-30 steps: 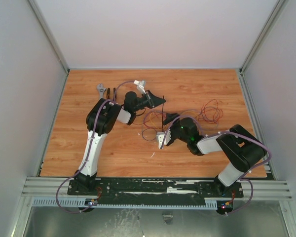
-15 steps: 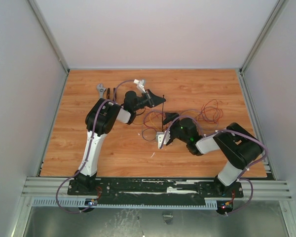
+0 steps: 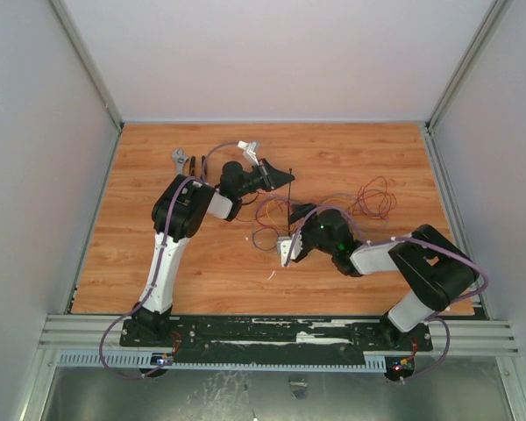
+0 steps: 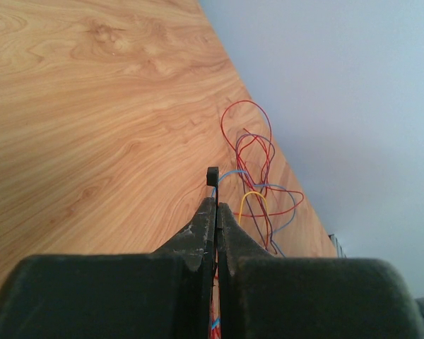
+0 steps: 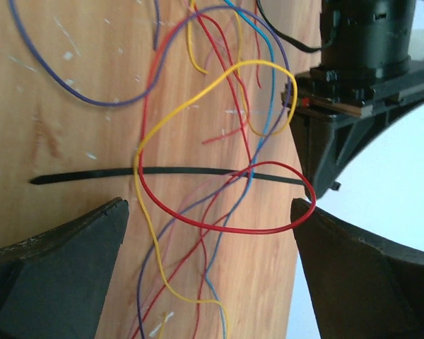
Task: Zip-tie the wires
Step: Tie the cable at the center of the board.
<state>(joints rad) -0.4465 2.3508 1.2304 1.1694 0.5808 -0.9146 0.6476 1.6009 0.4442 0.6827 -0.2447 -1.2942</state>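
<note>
The zip tie (image 3: 289, 203) is a thin black strip. My left gripper (image 3: 280, 178) is shut on it near its head end, and the square head (image 4: 212, 175) sticks out past the fingertips of the left gripper (image 4: 217, 205). In the right wrist view the zip tie (image 5: 85, 174) lies across the wood, with thin red, yellow, blue and purple wires (image 5: 219, 176) looping over it. My right gripper (image 5: 208, 233) is open and empty, its jaws wide on either side of the wires. More red wires (image 3: 373, 199) lie loose to the right and also show in the left wrist view (image 4: 258, 159).
A silver wrench (image 3: 181, 160) and orange-handled pliers (image 3: 195, 167) lie at the back left, behind my left arm. A small white scrap (image 3: 271, 275) lies on the wooden table (image 3: 158, 272) in front of the grippers. Grey walls close in the table on three sides.
My right arm's elbow has shifted slightly towards the front right. Both grippers have barely moved, and the left still holds the zip tie.
</note>
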